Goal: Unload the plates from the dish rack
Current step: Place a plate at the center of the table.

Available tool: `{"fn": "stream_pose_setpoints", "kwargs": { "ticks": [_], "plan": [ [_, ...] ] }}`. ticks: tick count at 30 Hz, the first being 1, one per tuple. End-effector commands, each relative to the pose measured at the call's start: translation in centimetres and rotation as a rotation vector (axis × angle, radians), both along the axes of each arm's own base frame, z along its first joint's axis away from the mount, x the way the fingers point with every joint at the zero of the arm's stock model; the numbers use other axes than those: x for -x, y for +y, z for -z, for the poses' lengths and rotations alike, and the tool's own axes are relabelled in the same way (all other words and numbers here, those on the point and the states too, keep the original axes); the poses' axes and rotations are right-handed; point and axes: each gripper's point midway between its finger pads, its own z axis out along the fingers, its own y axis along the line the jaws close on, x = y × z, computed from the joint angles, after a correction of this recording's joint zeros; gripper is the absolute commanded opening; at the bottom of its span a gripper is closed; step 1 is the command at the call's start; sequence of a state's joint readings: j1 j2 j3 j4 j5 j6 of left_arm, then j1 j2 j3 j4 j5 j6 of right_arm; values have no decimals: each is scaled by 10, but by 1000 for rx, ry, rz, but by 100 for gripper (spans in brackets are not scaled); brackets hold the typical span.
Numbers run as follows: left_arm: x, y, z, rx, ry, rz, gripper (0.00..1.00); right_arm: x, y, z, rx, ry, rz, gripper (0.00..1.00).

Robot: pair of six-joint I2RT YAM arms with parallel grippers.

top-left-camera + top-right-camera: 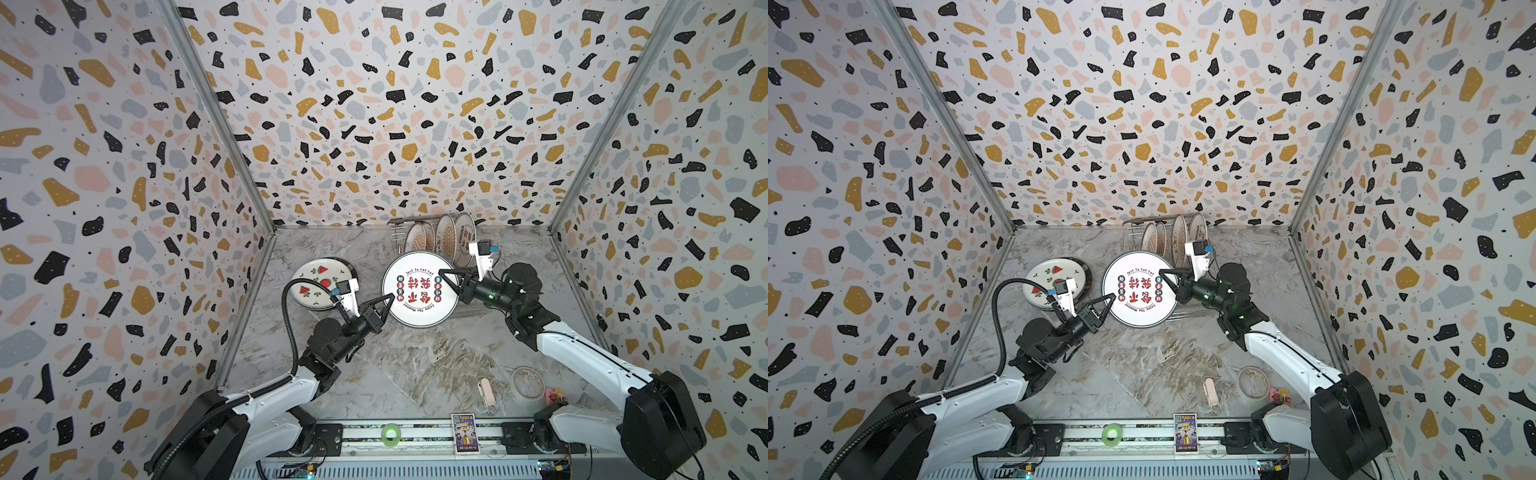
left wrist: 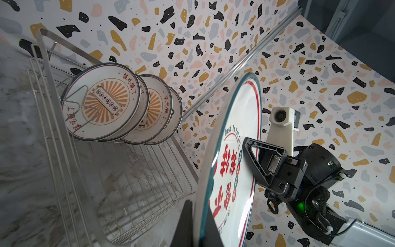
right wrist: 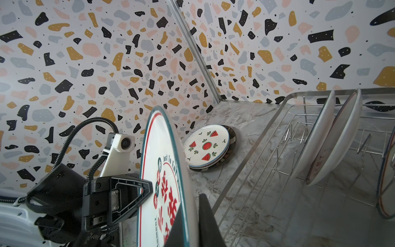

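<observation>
Top views: red-lettered plate [image 1: 417, 289] hangs face-up over the near end of the dish rack [image 1: 394, 232]. The left gripper [image 1: 390, 297] pinches one rim and the right gripper [image 1: 442, 273] pinches the opposite rim.
Left wrist: sunburst plates [image 2: 100, 102] stand upright in the rack.
Right wrist: watermelon plate stack [image 3: 206, 146] lies flat on the table, on the left gripper's side of the held plate. The left arm is nearer, so it likely carries.

Bright, even light, soft shadows; fisheye warp at edges; wrist cams: red-lettered plate [image 2: 226, 171] rim blurry.
</observation>
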State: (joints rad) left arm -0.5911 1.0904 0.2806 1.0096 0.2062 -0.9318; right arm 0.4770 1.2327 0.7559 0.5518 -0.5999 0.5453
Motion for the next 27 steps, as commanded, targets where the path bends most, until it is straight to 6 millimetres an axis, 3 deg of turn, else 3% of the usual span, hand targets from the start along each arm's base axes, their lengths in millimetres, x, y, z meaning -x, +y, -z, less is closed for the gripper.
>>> {"fn": "stream_pose_setpoints", "kwargs": {
  "ticks": [1,5,7,10,15,17,27],
  "plan": [
    [11,-4,-19,54,-59,47,0,5,4,-16,-43,-44,-50,7],
    [10,-2,-19,51,-53,39,0,5,5,-12,-40,-40,-51,12],
    [11,-1,-19,60,-46,36,0,6,5,-10,-39,-39,-51,20],
    [12,3,-21,74,-42,24,0,8,5,-8,-37,-35,-55,41],
    [13,6,-26,93,-43,16,0,9,4,-2,-29,-24,-55,87],
    [12,7,-26,92,-37,7,0,8,3,1,-16,-16,-43,99],
    [3,18,-25,39,-7,-80,0,-10,-21,12,92,-29,149,99]
  ]
}}
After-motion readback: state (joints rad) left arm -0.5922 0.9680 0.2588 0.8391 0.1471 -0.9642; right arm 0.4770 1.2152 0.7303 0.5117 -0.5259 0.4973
